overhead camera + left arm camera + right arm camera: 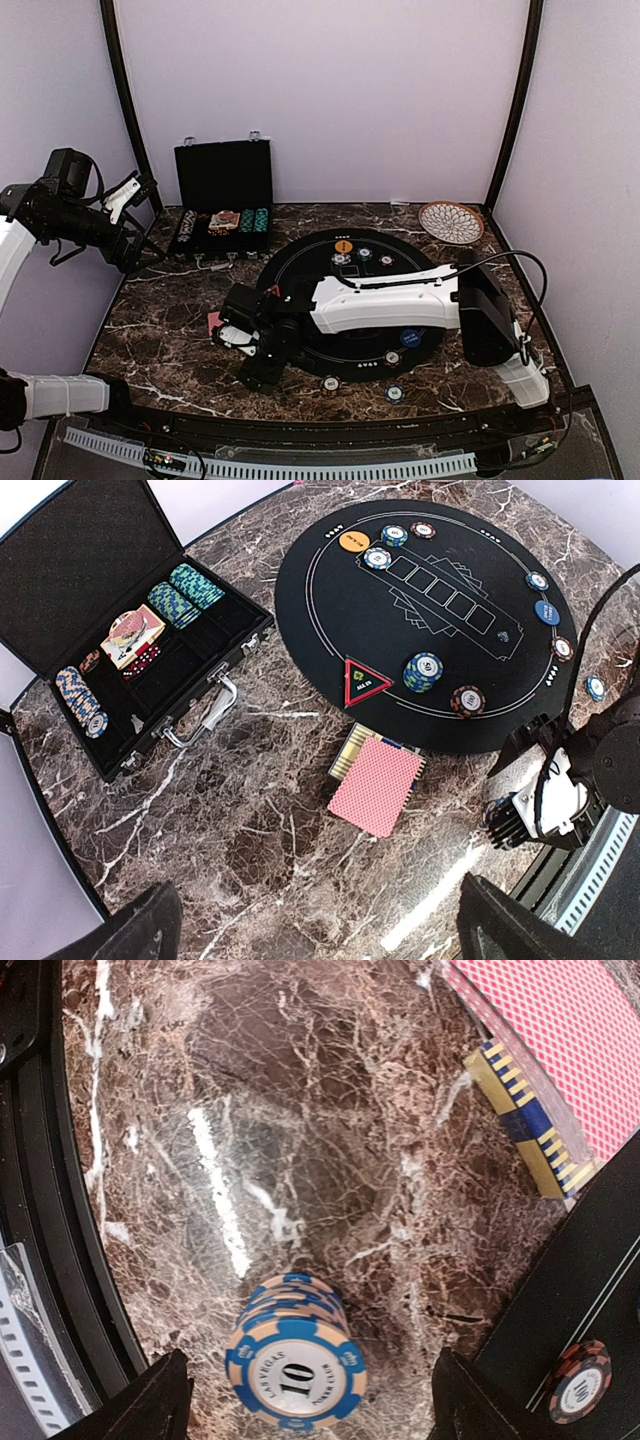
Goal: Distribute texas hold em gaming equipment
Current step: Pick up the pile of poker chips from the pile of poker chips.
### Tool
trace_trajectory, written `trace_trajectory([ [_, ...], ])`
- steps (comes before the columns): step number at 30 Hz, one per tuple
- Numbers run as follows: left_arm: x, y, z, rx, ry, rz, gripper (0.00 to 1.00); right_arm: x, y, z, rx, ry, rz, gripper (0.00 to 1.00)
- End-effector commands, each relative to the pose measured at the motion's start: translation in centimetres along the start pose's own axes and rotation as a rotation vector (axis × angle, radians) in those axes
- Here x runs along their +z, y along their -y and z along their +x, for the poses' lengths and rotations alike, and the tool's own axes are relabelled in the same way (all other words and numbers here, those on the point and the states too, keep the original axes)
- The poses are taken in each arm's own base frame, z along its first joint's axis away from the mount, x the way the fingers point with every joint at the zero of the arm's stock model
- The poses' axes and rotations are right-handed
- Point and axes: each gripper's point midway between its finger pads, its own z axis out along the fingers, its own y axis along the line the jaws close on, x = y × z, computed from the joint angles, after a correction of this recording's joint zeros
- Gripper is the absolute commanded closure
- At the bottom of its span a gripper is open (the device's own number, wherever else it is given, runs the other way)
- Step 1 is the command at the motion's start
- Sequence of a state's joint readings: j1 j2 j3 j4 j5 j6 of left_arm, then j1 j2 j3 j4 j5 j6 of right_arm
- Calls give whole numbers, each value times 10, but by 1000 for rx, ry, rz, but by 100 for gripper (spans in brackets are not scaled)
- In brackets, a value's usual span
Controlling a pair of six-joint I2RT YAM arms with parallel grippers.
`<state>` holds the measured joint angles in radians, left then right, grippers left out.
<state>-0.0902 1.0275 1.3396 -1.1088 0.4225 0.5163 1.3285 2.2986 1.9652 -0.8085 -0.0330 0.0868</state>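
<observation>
My right gripper (312,1395) is open low over the marble, its fingers wide on either side of a short stack of blue "10" poker chips (296,1365), not touching it. In the top view this gripper (262,358) is front left of the round black mat (300,262). A pink-backed card deck (378,785) lies on its striped box beside the mat; it also shows in the right wrist view (560,1040). Chips, an orange button (354,540) and a blue button (547,612) lie on the mat. My left gripper (135,195) is open and empty, raised high at the left.
The black chip case (224,205) stands open at the back left with chips and cards inside. A patterned plate (451,222) sits at the back right. Two loose chips (330,383) lie on the marble near the front edge. A red triangle marker (365,680) lies on the mat.
</observation>
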Motion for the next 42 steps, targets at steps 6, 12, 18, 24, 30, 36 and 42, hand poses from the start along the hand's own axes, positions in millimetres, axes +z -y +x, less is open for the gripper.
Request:
trace_trajectory([
  [6,-1,5,2,12,-3,15,1,12,2,1,-1,-15,-37,22],
  [12,0,4,4,14,-8,12,1,17,-1,6,-12,-40,-55,26],
  [18,0,4,6,17,-10,6,1,16,-1,2,-17,-34,-52,33],
  [24,1,4,6,19,-12,4,1,7,-4,-6,-34,-7,-49,36],
  [30,1,4,6,19,-10,5,1,8,-5,-8,-40,-5,-48,37],
  [36,1,3,6,20,-11,3,1,6,-7,-10,-41,3,-51,45],
  [42,0,3,5,21,-8,-1,1,8,-8,-7,-39,-8,-58,56],
])
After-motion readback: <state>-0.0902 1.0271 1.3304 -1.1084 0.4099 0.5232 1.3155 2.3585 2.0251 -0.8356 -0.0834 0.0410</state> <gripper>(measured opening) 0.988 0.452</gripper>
